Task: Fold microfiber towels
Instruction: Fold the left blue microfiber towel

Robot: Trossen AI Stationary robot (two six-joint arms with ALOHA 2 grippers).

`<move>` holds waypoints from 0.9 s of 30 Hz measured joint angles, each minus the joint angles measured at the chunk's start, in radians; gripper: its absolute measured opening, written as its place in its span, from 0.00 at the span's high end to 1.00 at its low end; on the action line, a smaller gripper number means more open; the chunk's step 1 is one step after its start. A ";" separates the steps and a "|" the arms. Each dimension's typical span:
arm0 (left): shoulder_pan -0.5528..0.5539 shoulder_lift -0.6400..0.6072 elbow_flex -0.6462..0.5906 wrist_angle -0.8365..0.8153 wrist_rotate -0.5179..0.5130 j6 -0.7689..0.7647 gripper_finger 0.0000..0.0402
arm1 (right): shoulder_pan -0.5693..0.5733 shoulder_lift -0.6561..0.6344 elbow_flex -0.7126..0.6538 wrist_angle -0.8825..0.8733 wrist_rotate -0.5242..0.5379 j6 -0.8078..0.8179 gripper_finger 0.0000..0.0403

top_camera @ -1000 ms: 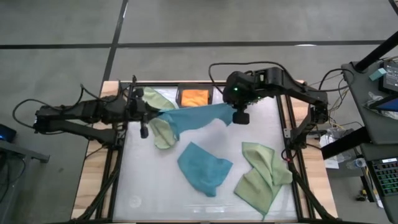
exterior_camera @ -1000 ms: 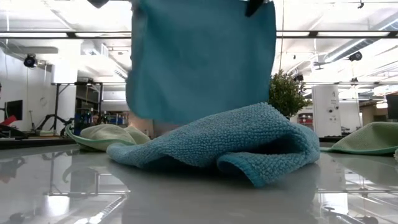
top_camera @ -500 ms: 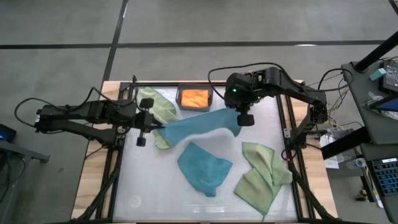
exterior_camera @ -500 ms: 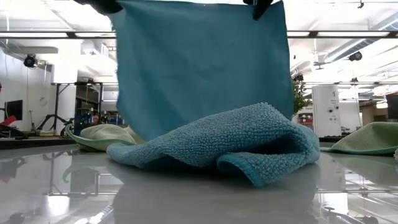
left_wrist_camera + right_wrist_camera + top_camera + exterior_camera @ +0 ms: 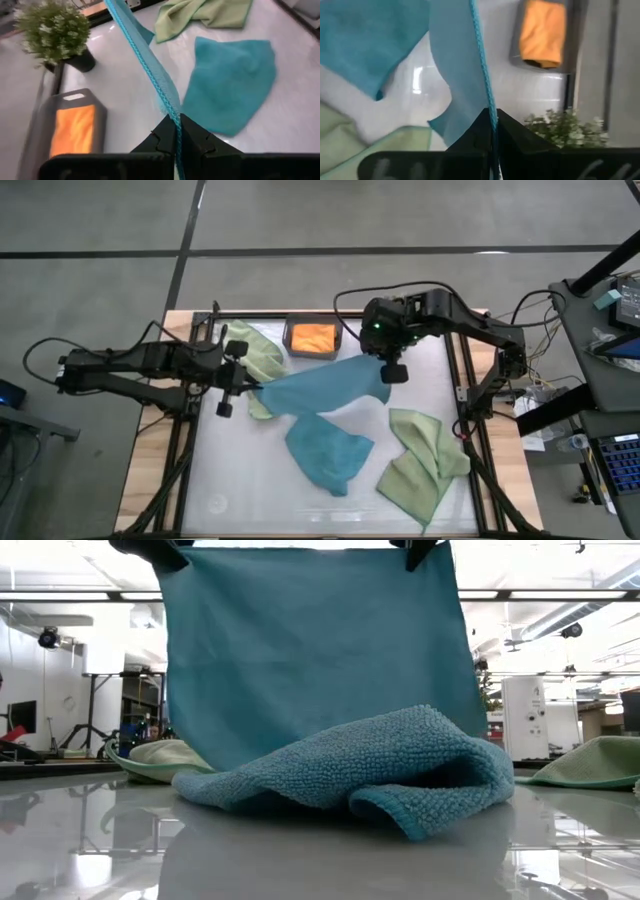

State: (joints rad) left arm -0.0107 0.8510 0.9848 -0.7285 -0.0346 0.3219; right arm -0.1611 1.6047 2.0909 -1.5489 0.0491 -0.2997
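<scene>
**Now holding one teal towel up by two corners**

Both my pincers pinch the teal towel (image 5: 325, 387): the left pincer (image 5: 228, 378) on one top corner, the right pincer (image 5: 393, 369) on the other, so it hangs spread above the tabletop (image 5: 230, 470). I judge this the spreading step. Next I should lower it flat onto bare tabletop, clear of the second teal towel (image 5: 328, 450) just beside it, before folding.
</scene>
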 joint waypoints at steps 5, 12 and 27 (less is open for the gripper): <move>0.065 0.011 0.026 -0.001 -0.079 0.098 1.00 | -0.009 0.000 -0.015 0.073 0.114 -0.002 0.98; 0.181 0.022 0.039 0.010 -0.110 0.153 1.00 | -0.013 0.000 -0.042 0.050 0.161 0.060 0.98; 0.001 0.126 -0.206 0.133 0.116 -0.158 1.00 | 0.186 -0.038 -0.364 0.100 -0.120 0.292 0.98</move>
State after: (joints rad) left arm -0.0095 0.9767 0.7785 -0.5952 0.0813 0.1641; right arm 0.0246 1.5669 1.7266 -1.4485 -0.0709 -0.0076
